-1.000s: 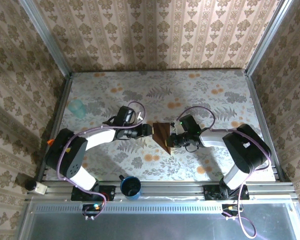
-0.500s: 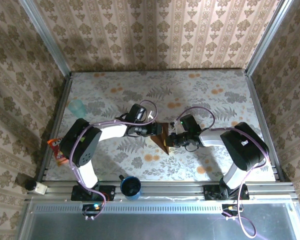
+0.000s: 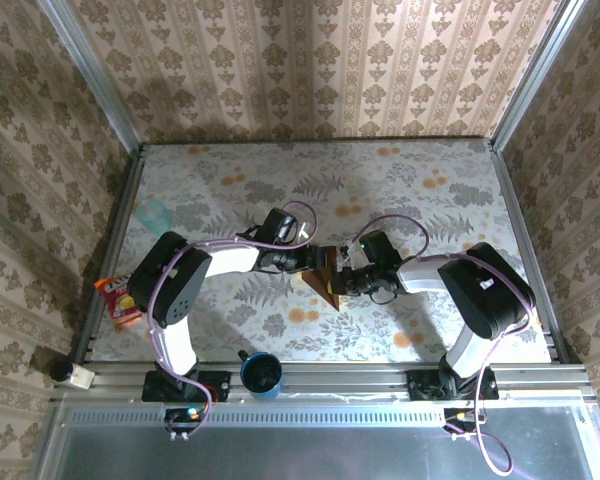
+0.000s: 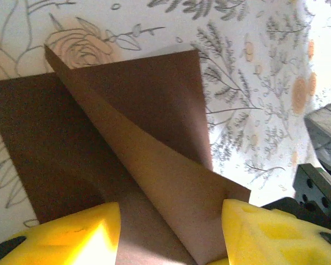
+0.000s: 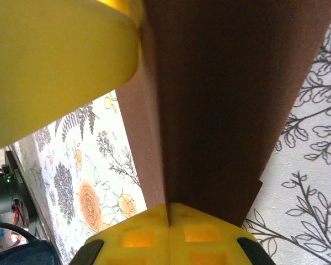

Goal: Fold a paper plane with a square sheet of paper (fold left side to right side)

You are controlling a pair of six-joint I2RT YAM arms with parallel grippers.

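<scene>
Two arms meet at the middle of the desk [image 3: 430,200] over one sheet of paper [image 3: 325,272], which lies there partly folded with a slanted flap standing up off it. The right end effector [image 5: 168,221] is pinched shut on the sheet's near edge, at the crease. The left end effector [image 4: 171,232] stands about half wide, its yellow pads either side of the raised flap and not clamping it. The fold looks mid-way. Next, the left arm probably needs to lay the flap over towards the right and press the crease flat while the right one anchors the sheet. Elsewhere there are two cups, one blue [image 3: 262,374] and one pale green [image 3: 155,213], and one orange snack packet [image 3: 117,300].
</scene>
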